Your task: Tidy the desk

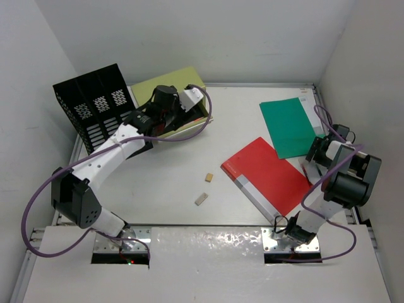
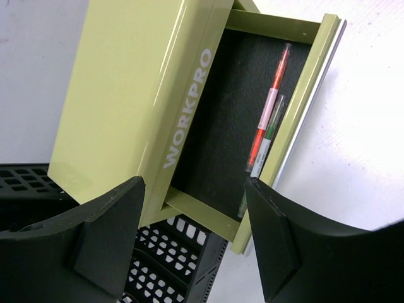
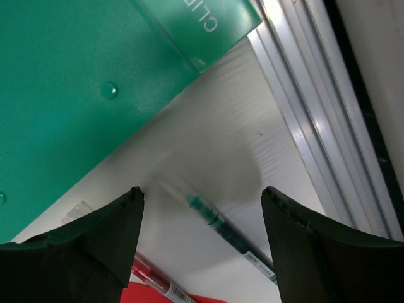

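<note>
1. Top view — the tabletop (image 1: 164, 189) carries a red folder (image 1: 265, 173), a green folder (image 1: 287, 126) and 2 small blocks (image 1: 209, 177) near the middle. At the back left an olive drawer box (image 1: 170, 82) stands beside a black mesh rack (image 1: 95, 104). The left gripper (image 1: 180, 112) is over the drawer box. The right gripper (image 1: 314, 153) hangs low at the right edge, just off the green folder's near corner.

2. Left wrist view — the left gripper (image 2: 192, 189) is spread wide and holds nothing. Beyond it the open drawer (image 2: 208, 126) shows a stowed red pen (image 2: 268, 107) and a stowed green pen (image 2: 273, 123), both lying along its front wall. I judge this drawer to be where the pens belong.

3. Right wrist view — the right gripper (image 3: 203, 196) is also wide and empty.
   - Directly under it a loose green pen (image 3: 218, 224) lies flat on the tabletop.
   - The pen's long axis runs on a slant, from near the left finger down toward the right finger, so it is oblique to the closing line.
   - A loose red pen (image 3: 151, 278) lies just beside it, by the left finger, and the metal rail (image 3: 315, 95) is near on the right.
   - The right arm is plainly the nearer to these pens, with the left well apart. The grasp likely calls for a wrist twist first, so the fingers close across the barrel.
</note>
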Robot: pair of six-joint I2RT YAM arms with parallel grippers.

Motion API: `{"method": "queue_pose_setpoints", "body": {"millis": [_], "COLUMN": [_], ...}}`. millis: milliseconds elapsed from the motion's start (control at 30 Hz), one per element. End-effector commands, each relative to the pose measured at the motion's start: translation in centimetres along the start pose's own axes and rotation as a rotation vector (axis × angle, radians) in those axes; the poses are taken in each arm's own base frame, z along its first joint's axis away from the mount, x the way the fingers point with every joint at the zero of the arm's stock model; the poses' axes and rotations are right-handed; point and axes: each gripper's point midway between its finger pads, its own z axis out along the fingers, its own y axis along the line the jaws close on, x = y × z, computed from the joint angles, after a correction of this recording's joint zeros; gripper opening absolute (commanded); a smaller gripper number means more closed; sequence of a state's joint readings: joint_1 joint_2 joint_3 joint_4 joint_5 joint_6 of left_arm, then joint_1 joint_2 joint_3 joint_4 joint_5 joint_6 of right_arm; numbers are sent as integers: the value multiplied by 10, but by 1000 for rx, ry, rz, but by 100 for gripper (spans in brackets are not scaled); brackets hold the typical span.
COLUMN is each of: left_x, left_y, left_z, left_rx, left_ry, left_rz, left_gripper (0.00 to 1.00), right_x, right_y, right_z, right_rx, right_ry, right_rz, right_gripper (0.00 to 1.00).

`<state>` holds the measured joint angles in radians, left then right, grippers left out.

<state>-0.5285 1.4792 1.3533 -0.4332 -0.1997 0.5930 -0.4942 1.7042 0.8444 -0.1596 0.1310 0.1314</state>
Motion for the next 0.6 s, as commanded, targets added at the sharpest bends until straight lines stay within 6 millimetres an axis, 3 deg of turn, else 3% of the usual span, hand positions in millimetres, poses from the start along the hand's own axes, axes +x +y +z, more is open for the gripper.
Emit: {"method": "queue_pose_setpoints", "body": {"millis": [0,100,133,167,367,467,567], "left_x": [-9,-9,-8,-8,-7,-3,-4], "left_y": [5,3,2,3,7,7,10], "left_z": [-4,-6,-6,-7,-14,-16,-19], "left_rx": [-10,-2,-1,-4,-33,-36,-47], "left_ry": [-33,-39,-39,-43,-68,-65,-74], "left_rz": [-29,-34,-32,-30,-14,-2,4], "left_gripper": [63,63,63,63,63,63,63], "right_x": [16,24,28,30,39,42,43], "right_y": [-1,3,2,0,-2,-3,-9], "right_z": [8,12,12,12,7,8,7], "right_rx": [-10,-40,-32,-23,-11,-5,30], "right_ry": [76,115,137,143,159,180,187], "right_rz": [-17,-18,-19,-20,-29,-34,-43], "right_gripper": [73,62,56,43,10,0,0]}}
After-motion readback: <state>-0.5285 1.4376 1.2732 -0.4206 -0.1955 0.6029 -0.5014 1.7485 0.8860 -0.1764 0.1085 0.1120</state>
